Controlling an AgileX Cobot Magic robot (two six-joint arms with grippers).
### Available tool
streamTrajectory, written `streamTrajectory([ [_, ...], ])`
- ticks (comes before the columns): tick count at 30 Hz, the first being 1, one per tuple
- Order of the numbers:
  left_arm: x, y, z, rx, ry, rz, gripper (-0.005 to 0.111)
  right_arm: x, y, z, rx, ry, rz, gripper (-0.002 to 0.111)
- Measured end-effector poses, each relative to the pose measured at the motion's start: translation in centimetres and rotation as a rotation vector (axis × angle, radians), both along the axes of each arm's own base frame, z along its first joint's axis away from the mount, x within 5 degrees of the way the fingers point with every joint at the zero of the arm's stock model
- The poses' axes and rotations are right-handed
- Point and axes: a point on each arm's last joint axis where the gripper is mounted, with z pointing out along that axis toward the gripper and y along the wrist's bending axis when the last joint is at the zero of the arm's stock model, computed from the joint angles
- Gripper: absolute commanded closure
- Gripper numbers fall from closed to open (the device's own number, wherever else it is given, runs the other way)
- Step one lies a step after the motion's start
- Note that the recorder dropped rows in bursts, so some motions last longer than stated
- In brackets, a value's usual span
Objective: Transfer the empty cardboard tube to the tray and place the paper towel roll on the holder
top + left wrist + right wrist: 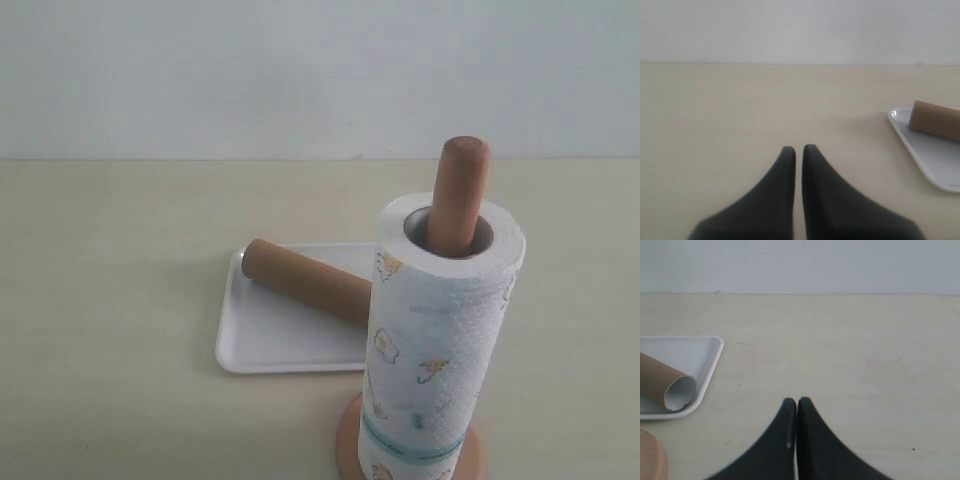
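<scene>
Empty cardboard tube (305, 280) lying on its side inside the tray (270, 345), kept from rolling away by the low rim. Paper towel roll (440, 340) standing upright at four o'clock from the tube, slipped over the holder (462, 190), with the post poking out the top to stop any tipping. Looks like both jobs done. Left gripper (798, 150) pinched together on nothing, raised over the table (110, 300), tube well apart from its fingers. Right gripper (796, 402) squeezed closed and empty too, tube's open end off to one side, not touching.
</scene>
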Motion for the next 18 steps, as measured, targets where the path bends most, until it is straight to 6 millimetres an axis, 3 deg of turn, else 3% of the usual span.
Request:
streamTrajectory([
  [18,-0.01,-0.14,0.0,0.0,0.0,-0.026,0.102,0.0,0.0,0.0,0.0,0.0,0.0,0.109],
])
